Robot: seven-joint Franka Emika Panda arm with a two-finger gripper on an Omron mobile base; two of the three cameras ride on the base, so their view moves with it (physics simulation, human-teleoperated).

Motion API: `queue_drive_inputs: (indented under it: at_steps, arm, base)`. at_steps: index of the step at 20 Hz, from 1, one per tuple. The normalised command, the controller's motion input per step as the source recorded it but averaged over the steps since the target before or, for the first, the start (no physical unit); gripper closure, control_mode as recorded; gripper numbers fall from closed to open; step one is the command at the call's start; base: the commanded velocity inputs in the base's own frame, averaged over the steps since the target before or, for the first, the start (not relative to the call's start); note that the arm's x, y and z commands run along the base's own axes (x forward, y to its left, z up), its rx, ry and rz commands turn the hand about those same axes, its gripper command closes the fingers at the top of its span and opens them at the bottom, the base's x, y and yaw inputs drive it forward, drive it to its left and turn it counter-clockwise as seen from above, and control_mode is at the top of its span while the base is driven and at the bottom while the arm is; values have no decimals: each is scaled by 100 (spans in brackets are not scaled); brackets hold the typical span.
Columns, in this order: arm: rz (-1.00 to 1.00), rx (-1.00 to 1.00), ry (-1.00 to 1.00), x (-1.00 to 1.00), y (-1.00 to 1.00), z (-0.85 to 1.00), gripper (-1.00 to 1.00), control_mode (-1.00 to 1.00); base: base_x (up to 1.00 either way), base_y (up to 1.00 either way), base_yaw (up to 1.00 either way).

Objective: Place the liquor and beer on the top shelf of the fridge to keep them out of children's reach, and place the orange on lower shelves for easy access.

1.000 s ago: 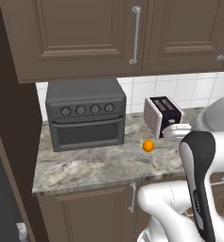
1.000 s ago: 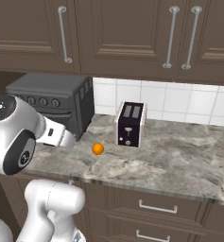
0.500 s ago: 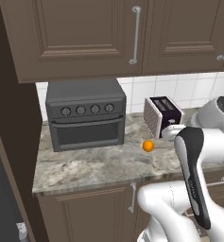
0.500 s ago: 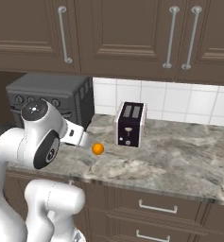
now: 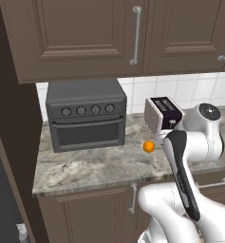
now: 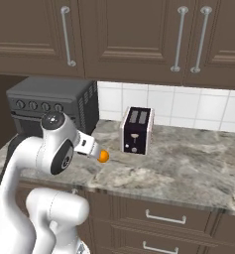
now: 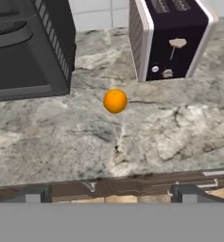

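The orange [image 5: 148, 146] [image 6: 104, 157] [image 7: 115, 101] lies on the marbled counter [image 7: 160, 137], between the toaster oven and the toaster. My gripper [image 7: 111, 193] hovers above the counter's front edge, short of the orange and apart from it. Its fingertips [image 7: 38, 194] stand far apart, so it is open with nothing between them. In the right base view the white hand [image 6: 87, 147] ends just left of the orange. The liquor, the beer and the fridge are out of view.
A dark grey toaster oven [image 5: 85, 118] [image 6: 49, 106] [image 7: 28, 47] stands left of the orange, and a black-and-white toaster [image 5: 164, 114] [image 6: 136, 130] [image 7: 172, 40] to its right. Brown wall cabinets [image 5: 85, 33] hang above. Bare counter [image 6: 188, 163] stretches right of the toaster.
The arm has swung forward and down over the counter, bringing the hand closer to the orange. The orange has not moved and the gripper has stayed open.
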Motion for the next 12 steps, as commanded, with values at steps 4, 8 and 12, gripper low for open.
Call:
queue_drive_inputs:
  at_steps: [4,8,12]
  arm:
    - [0,0,5,49,1,-41,-100,-100]
    - [0,0,8,47,0,-34,-100,-100]
    - [0,0,8,44,0,-28,-100,-100]
  base:
    - [0,0,0]
    - [0,0,0]
    - [0,0,0]
